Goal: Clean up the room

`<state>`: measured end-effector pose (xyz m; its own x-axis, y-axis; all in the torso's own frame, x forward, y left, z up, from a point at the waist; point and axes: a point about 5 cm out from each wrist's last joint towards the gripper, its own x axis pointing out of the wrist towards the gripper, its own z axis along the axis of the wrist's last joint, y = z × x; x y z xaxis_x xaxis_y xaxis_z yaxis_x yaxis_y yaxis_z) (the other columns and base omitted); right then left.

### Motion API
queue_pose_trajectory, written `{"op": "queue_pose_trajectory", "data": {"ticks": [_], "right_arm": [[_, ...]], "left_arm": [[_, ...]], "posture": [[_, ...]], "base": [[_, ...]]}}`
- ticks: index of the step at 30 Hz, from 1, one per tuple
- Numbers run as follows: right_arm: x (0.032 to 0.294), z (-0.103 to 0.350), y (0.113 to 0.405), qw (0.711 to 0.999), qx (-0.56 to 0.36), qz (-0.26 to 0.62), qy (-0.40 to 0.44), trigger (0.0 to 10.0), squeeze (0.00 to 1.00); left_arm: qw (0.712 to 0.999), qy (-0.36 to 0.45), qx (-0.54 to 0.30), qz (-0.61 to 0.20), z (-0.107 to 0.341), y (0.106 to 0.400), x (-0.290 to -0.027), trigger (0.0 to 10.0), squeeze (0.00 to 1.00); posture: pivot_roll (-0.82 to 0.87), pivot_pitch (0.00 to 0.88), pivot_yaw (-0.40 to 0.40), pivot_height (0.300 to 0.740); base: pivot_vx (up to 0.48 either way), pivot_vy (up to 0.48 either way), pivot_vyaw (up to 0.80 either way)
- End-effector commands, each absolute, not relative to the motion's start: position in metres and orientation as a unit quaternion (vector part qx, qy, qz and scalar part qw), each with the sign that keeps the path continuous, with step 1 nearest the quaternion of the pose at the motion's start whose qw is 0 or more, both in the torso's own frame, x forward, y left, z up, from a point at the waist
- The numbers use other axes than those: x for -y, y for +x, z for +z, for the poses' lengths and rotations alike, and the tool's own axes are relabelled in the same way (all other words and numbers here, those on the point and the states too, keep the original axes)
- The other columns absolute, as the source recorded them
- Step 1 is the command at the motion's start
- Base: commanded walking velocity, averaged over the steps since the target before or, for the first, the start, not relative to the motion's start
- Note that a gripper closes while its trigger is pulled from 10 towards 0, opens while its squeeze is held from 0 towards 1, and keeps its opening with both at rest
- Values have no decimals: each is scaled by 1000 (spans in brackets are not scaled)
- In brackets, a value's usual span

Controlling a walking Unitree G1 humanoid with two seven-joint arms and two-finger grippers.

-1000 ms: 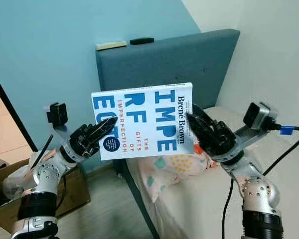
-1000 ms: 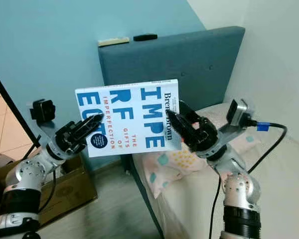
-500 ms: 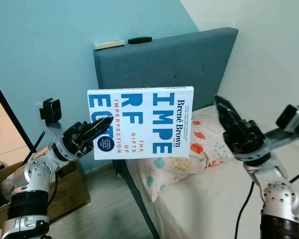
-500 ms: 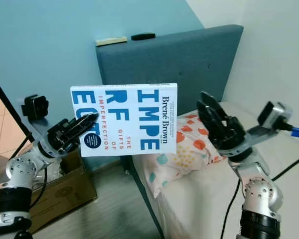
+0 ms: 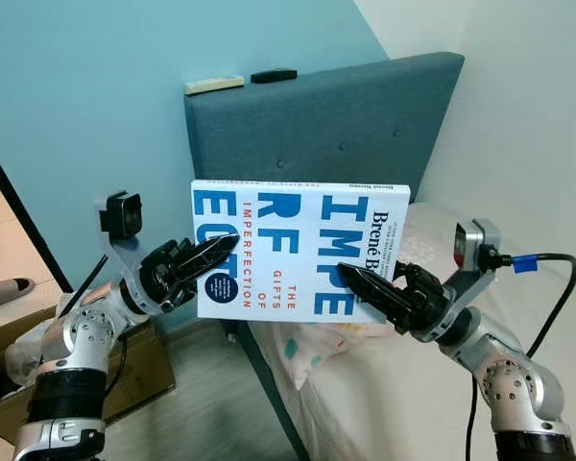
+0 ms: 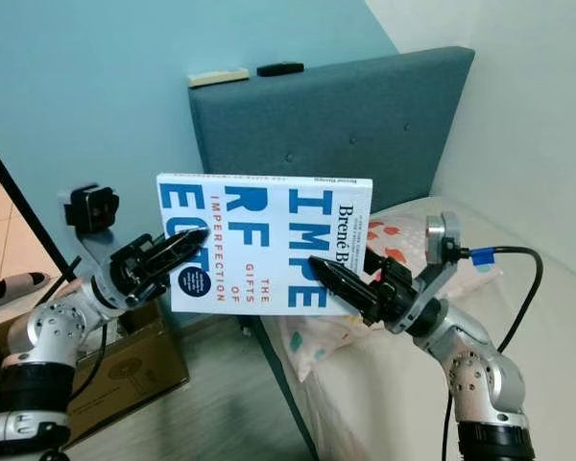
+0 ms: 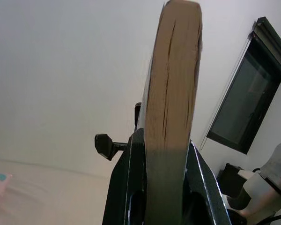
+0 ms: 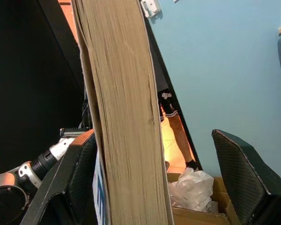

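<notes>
Left end effector (image 5: 206, 259) is clamped on the book (image 5: 298, 250), held upright before the headboard (image 5: 336, 120). Right end effector (image 5: 360, 283) straddles the book's other end, fingers spread wide.

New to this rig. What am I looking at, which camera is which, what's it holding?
It's a humanoid robot with two silver arms, each ending in two black fingers. The two wide pictures come from its head camera; the two close ones from cameras on each wrist, looking along the fingers. The left gripper is clamped on one end of a book, held in the air before a blue headboard. The right gripper straddles the book's other end, open, fingers not pressing it. Below lie a bed with a patterned pillow and a cardboard box on the floor.
</notes>
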<state>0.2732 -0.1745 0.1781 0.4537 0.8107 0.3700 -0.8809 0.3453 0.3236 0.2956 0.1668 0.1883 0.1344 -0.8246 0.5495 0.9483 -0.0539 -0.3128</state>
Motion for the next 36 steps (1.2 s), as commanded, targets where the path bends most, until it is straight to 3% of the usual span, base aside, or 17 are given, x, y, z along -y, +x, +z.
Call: {"op": "queue_pose_trajectory", "data": {"ticks": [1,2,3,12,28,29,30,31,33,36], "right_arm": [[179,181,276,826,82,502,242,7176,0],[179,181,276,826,82,502,242,7176,0],[181,184,276,826,93,497,249,0,0],[187,192,270,814,117,506,262,0,0],[187,178,261,820,85,500,264,0,0],[187,176,261,821,82,498,266,0,0],[187,176,261,821,82,498,266,0,0],[188,174,261,824,82,492,269,0,0],[192,168,266,840,83,459,278,0,0],[197,163,271,854,90,425,285,0,0]], "left_arm": [[659,-316,105,-675,192,290,-163,10000,0],[659,-316,105,-675,192,290,-163,10000,0],[658,-316,102,-676,191,290,-163,10000,0],[680,-289,78,-669,185,292,-164,10000,0],[721,-271,74,-633,181,303,-171,10000,0],[736,-272,73,-615,181,308,-171,10000,224],[736,-272,73,-615,181,308,-171,10000,224],[752,-291,82,-586,182,317,-173,10000,1000],[779,-318,89,-533,182,330,-175,10000,1000],[792,-332,94,-504,181,335,-178,10000,1000]], "posture": [[-3,0,-15,740],[-3,0,-15,740],[-6,0,-14,740],[-7,0,-9,740],[-15,0,-2,740],[-14,0,-4,740],[-14,0,-4,740],[-11,0,-2,740],[-13,0,0,740],[-13,0,0,740]], "base": [[0,0,0],[0,0,0],[0,0,0],[0,0,0],[0,0,0],[0,0,0],[0,0,0],[0,0,0],[0,0,0],[0,0,0]]}}
